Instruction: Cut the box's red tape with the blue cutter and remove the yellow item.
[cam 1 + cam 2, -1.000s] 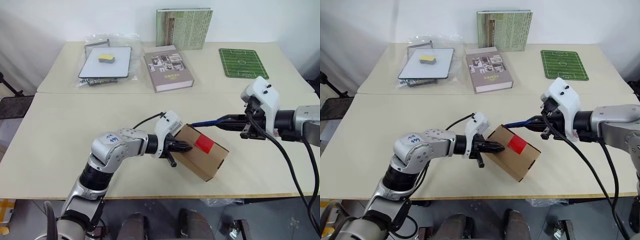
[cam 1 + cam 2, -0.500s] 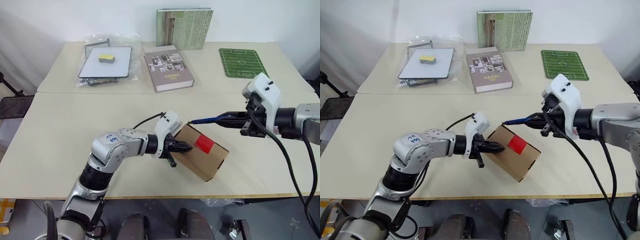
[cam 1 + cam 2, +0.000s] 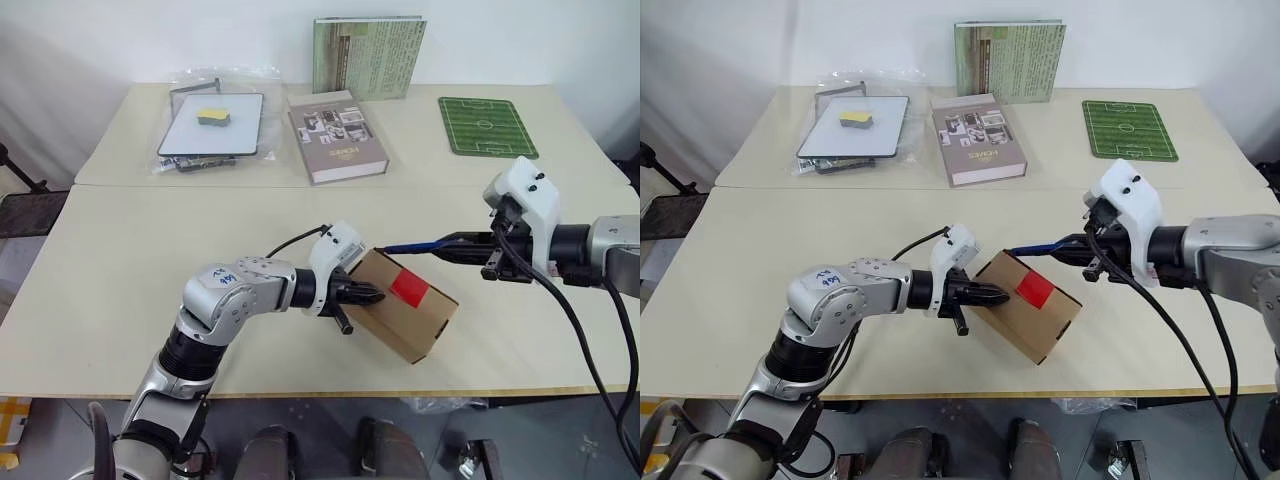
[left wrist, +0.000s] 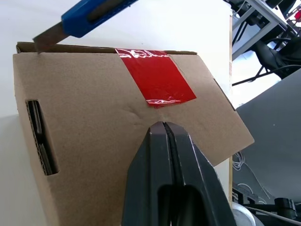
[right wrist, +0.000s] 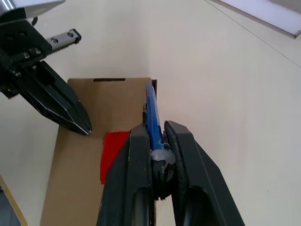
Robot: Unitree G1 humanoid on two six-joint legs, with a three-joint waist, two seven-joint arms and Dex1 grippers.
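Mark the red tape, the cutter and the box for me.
red tape [image 4: 156, 77]: left wrist view, middle of the red patch.
blue cutter [image 5: 152, 114]: right wrist view, blue shaft ahead of the fingers.
box [image 3: 425, 318]: left eye view, bare cardboard on the top face, beside the tape.

Closed left hand [image 4: 164, 129] presses the box [image 4: 89, 141] — cutter [image 4: 89, 13] above red tape [image 4: 155, 75].
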